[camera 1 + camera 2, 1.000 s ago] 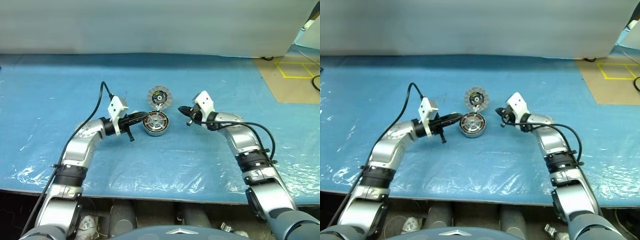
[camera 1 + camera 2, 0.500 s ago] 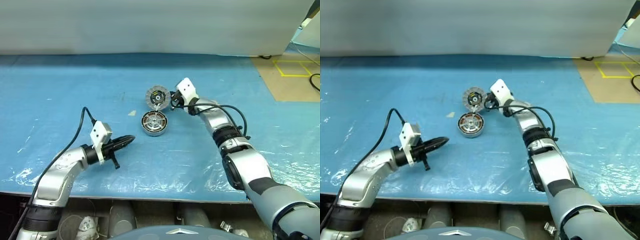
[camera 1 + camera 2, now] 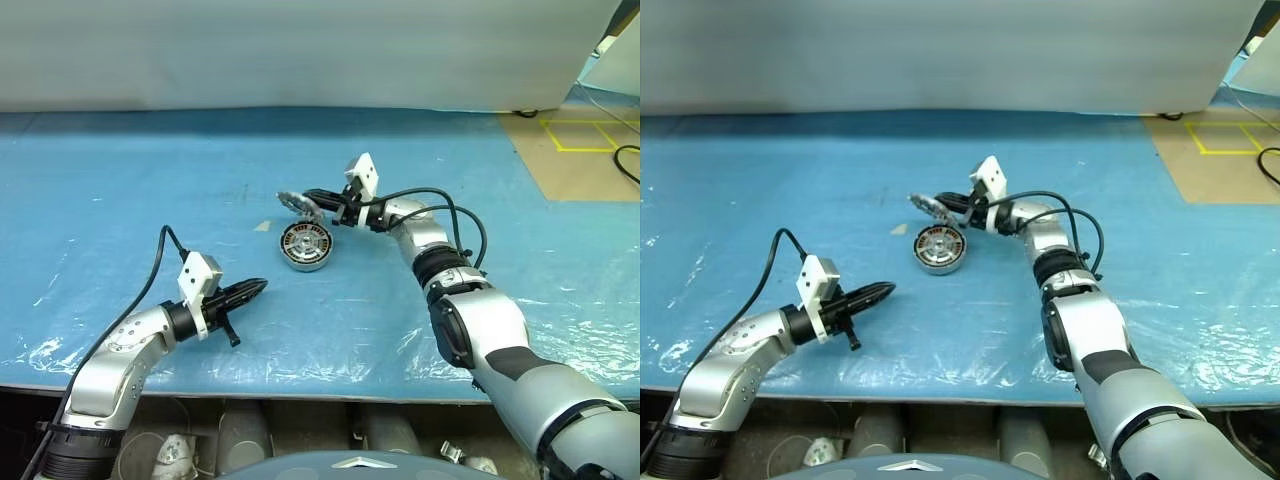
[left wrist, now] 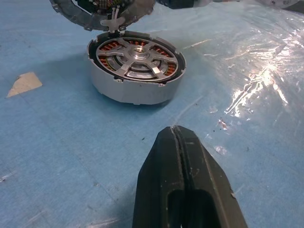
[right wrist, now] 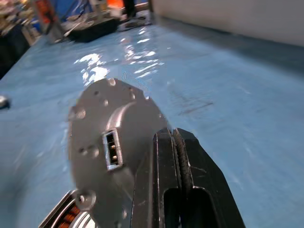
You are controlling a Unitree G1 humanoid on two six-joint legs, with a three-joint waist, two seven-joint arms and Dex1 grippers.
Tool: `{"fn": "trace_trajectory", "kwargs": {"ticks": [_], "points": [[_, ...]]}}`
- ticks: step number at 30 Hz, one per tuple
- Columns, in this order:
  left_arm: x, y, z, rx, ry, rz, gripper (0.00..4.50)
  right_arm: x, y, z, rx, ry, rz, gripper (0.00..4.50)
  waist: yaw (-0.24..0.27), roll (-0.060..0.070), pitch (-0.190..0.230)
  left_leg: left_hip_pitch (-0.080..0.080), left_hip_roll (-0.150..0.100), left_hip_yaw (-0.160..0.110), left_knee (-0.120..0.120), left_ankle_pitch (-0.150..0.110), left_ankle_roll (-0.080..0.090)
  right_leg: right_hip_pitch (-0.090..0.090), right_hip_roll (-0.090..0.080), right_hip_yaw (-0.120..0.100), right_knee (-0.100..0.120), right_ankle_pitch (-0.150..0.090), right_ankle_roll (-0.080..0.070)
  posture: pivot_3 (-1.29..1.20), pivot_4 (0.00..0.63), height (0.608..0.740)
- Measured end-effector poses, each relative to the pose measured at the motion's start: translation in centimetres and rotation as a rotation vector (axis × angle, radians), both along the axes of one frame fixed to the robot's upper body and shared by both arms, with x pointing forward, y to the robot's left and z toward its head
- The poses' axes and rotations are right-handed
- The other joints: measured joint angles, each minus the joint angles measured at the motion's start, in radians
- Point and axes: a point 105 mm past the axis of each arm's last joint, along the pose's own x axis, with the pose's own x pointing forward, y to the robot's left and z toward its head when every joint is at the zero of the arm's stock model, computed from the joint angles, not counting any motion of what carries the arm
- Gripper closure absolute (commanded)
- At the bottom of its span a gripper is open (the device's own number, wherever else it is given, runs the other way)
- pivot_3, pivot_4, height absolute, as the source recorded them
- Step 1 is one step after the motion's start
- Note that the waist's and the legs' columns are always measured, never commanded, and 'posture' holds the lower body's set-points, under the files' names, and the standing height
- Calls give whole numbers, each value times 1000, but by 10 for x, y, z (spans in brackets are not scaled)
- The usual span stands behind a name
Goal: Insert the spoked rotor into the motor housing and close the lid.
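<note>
The motor housing is a short silver puck on the blue table, with copper windings showing inside. The spoked rotor lies in it, its spokes over the windings. The lid, joined to the housing's far edge, stands tilted up over it, plain grey outside towards my right wrist camera. My right gripper is shut, its fingertips against that outer face. My left gripper is shut and empty, well short of the housing on the near left.
A small pale scrap lies left of the housing. The table's front edge runs close below my left arm. Brown floor with yellow tape lies at the far right. A grey wall closes the back.
The right gripper has swung left behind the lid and tipped it over towards the housing. The left arm drew back from the housing a second ago and has since kept still.
</note>
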Motion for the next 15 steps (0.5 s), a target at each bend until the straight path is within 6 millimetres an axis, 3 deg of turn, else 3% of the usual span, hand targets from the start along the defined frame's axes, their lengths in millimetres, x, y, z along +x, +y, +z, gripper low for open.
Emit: {"fn": "trace_trajectory", "kwargs": {"ticks": [3,8,14,15], "points": [[0,-1,-2,1,6,-2,4479,-22,5,-24,-67,5,109,4500,1,0,0,0,0,0,0,0,0,0,0,0,0,0,0,0,150,740],[0,-2,-6,-2,20,-6,4479,-45,17,-32,-133,-76,217,4500,-2,0,0,5,0,1,0,0,0,2,0,0,1,0,0,0,150,740],[1,-2,-6,4,7,-3,4479,-44,21,-30,-98,-52,174,4500,-3,0,0,9,-1,3,0,0,0,3,0,3,2,0,0,0,150,740],[1,-2,-5,5,5,-2,4497,-42,23,-29,-64,-10,152,4305,-3,0,0,8,-1,3,0,0,0,3,0,4,2,0,0,0,150,740]]}}
